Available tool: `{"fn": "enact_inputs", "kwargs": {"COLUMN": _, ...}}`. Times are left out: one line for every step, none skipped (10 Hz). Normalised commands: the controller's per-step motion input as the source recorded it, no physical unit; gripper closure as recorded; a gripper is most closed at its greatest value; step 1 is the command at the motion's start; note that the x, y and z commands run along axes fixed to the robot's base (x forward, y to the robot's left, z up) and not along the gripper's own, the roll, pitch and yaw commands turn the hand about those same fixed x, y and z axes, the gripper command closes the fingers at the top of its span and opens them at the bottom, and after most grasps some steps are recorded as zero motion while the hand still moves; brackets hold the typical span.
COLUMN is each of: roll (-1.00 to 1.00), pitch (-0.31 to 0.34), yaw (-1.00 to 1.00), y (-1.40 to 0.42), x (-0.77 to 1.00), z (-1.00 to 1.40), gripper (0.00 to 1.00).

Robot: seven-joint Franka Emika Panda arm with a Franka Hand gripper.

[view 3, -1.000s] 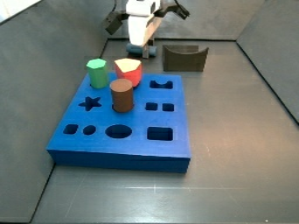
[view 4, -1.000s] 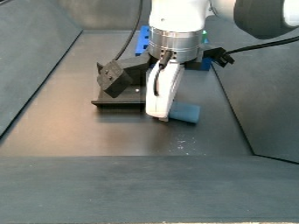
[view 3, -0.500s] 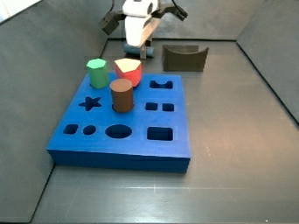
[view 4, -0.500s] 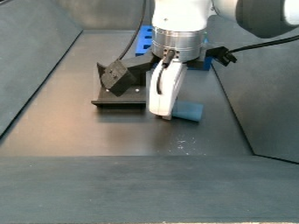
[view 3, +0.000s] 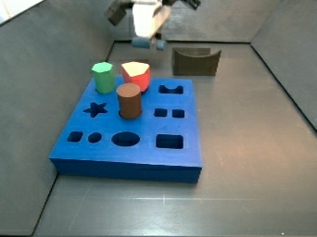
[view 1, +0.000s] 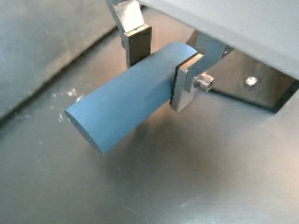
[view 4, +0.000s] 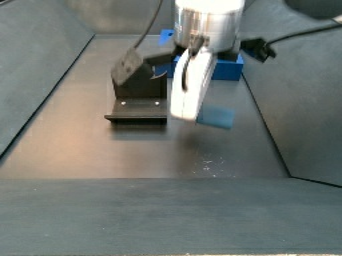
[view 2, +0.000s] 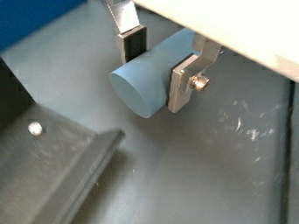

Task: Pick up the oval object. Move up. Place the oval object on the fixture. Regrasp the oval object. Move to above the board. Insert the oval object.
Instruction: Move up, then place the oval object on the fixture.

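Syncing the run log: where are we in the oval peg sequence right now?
Done: the gripper is shut on the oval object, which in a side view hangs clear of the floor. In hand: moving up. Left: set it on the fixture, regrasp, move above the board and insert; its oval hole is empty.

Side view looked from high up at the near end, w/ the board [view 3: 130, 125] close and the fixture [view 3: 195, 61] far back. Opposite side view faced back, fixture [view 4: 134, 92] nearer, board [view 4: 225, 66] behind. Both shared the gripper [view 3: 147, 39]. Wrist views sat v. close, looking down onto the oval object [view 1: 128, 95] [view 2: 155, 73].
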Motion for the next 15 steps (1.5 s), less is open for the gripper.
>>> {"fn": "enact_inputs", "kwargs": {"roll": 0.05, "pitch": 0.095, "yaw": -0.04, "y": -0.02, "x": -0.04, "z": 0.33, "gripper": 1.0}}
{"fn": "enact_inputs", "kwargs": {"roll": 0.0, "pitch": 0.0, "yaw": 0.0, "y": 0.0, "x": 0.0, "z": 1.0, "gripper": 1.0}}
{"fn": "enact_inputs", "kwargs": {"roll": 0.01, "pitch": 0.005, "yaw": 0.0, "y": 0.0, "x": 0.0, "z": 1.0, "gripper": 1.0}}
{"fn": "enact_inputs", "kwargs": {"roll": 0.02, "pitch": 0.018, "yaw": 0.0, "y": 0.0, "x": -0.01, "z": 1.0, "gripper": 1.0}}
{"fn": "enact_inputs", "kwargs": {"roll": 0.05, "pitch": 0.043, "yaw": -0.01, "y": 0.0, "x": -0.02, "z": 1.0, "gripper": 1.0}}
{"fn": "enact_inputs", "kwargs": {"roll": 0.06, "pitch": 0.052, "yaw": -0.01, "y": 0.0, "x": -0.02, "z": 1.0, "gripper": 1.0}}
{"fn": "enact_inputs", "kwargs": {"roll": 0.08, "pitch": 0.068, "yaw": 0.0, "y": 0.0, "x": -0.03, "z": 1.0, "gripper": 1.0}}
{"fn": "enact_inputs", "kwargs": {"roll": 0.09, "pitch": 0.076, "yaw": 0.01, "y": -0.01, "x": -0.03, "z": 1.0, "gripper": 1.0}}
{"fn": "enact_inputs", "kwargs": {"roll": 0.1, "pitch": 0.083, "yaw": 0.02, "y": -0.01, "x": -0.03, "z": 1.0, "gripper": 1.0}}
{"fn": "enact_inputs", "kwargs": {"roll": 0.1, "pitch": 0.086, "yaw": 0.02, "y": -0.01, "x": -0.03, "z": 0.94, "gripper": 1.0}}
{"fn": "enact_inputs", "kwargs": {"roll": 0.11, "pitch": 0.09, "yaw": 0.02, "y": -0.01, "x": -0.02, "z": 0.76, "gripper": 1.0}}
{"fn": "enact_inputs", "kwargs": {"roll": 0.09, "pitch": 0.091, "yaw": 0.02, "y": -0.01, "x": -0.02, "z": 0.62, "gripper": 1.0}}
{"fn": "enact_inputs", "kwargs": {"roll": 0.07, "pitch": 0.093, "yaw": 0.02, "y": 0.0, "x": -0.01, "z": 0.42, "gripper": 1.0}}
{"fn": "enact_inputs", "kwargs": {"roll": 0.06, "pitch": 0.095, "yaw": 0.01, "y": 0.0, "x": 0.0, "z": 0.32, "gripper": 1.0}}
{"fn": "enact_inputs", "kwargs": {"roll": -0.03, "pitch": 0.04, "yaw": 1.0, "y": -0.84, "x": 1.0, "z": 0.04, "gripper": 1.0}}
